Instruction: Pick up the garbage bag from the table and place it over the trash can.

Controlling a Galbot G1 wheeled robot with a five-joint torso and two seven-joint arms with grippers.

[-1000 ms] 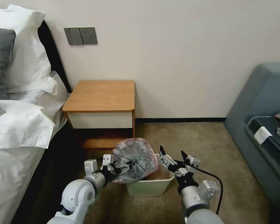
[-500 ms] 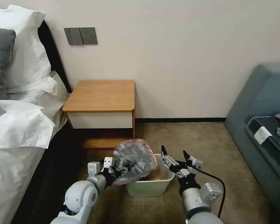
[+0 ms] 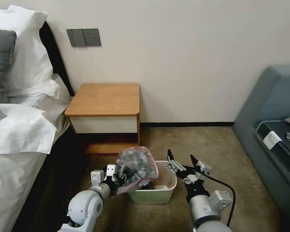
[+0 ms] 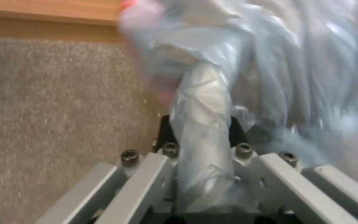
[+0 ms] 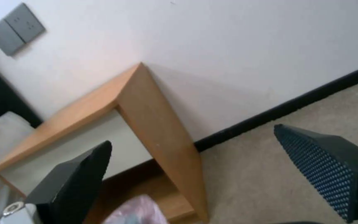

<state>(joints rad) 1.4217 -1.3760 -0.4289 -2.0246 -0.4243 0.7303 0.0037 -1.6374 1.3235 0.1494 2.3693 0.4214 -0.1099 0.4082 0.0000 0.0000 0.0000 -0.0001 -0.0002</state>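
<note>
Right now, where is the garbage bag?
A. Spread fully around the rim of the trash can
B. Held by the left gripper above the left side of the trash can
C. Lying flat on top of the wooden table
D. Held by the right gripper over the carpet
B: the left gripper is shut on a twisted fold of the garbage bag, which bulges over the left side of the trash can, while the right gripper is open beside the can.

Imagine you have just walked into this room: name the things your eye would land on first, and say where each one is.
First, the crinkled garbage bag, bunched over the left side of the trash can on the carpet and clamped in the left gripper. Next, the right gripper, open beside the bin's right edge, holding nothing. Behind them stands the table, against the wall by the bed.
</note>
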